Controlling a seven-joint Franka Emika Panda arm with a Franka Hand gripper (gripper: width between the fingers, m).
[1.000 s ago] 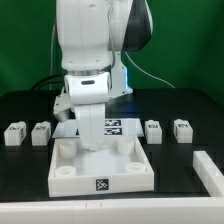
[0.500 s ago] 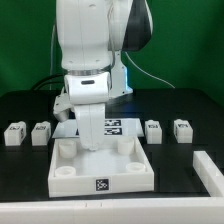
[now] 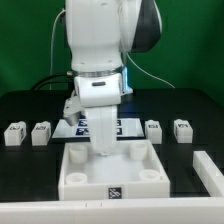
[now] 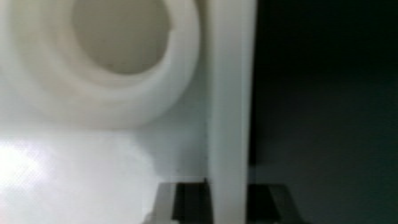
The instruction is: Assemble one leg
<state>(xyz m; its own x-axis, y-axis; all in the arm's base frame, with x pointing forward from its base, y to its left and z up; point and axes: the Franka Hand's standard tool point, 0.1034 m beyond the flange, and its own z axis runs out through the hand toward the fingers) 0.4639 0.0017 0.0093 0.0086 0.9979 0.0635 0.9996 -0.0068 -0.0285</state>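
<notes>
Pincer (image 3: 103, 150): looks clamped on far rim of panel (image 3: 110, 178); wrist view shows rim in its grip.
Legs (image 3: 41, 132): four, loose on counter (image 3: 25, 170), two at exterior view's left, two at its right.
Handling: set panel square, let go, take nearest leg upright.

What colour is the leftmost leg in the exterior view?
The leg is white; exterior view.

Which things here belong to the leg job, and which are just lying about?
Job:
- four legs
- socketed panel
- gripper, astride the panel's far wall

Lying about:
- marker board, behind the panel
- white piece at the exterior view's right edge
</notes>
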